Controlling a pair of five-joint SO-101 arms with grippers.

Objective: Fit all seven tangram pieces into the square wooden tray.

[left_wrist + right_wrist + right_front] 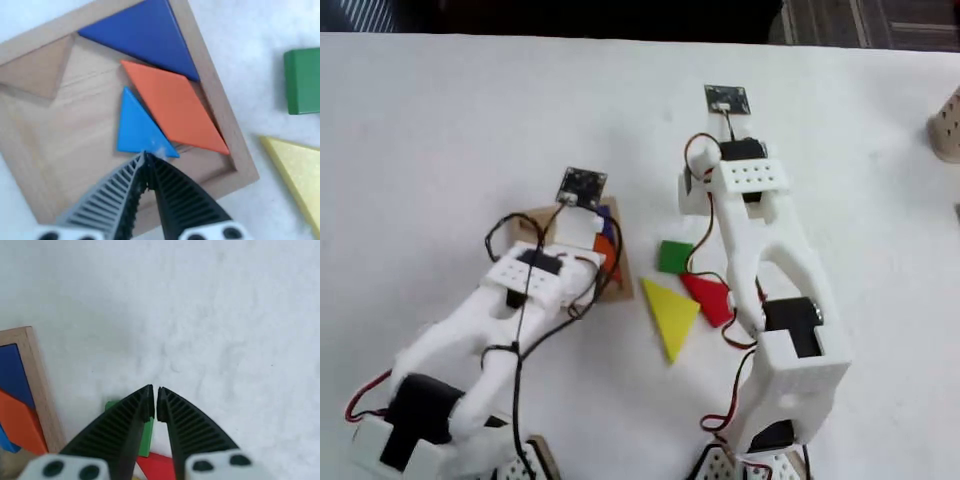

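Note:
The square wooden tray (220, 110) holds a dark blue triangle (145, 32), an orange parallelogram (175, 107) and a small light blue triangle (137, 127). My left gripper (146, 157) is shut, its tips touching the light blue triangle's near edge inside the tray. In the high view the left arm covers most of the tray (623, 285). Beside the tray on the white table lie a green square (674, 256), a red triangle (710, 298) and a yellow triangle (670, 315). My right gripper (154, 390) is shut on nothing, hanging just above the green square (145, 435).
A beige perforated object (948, 125) stands at the table's far right edge. Red and black cables trail from both arms near the loose pieces. Open white table stretches beyond the right gripper and left of the tray.

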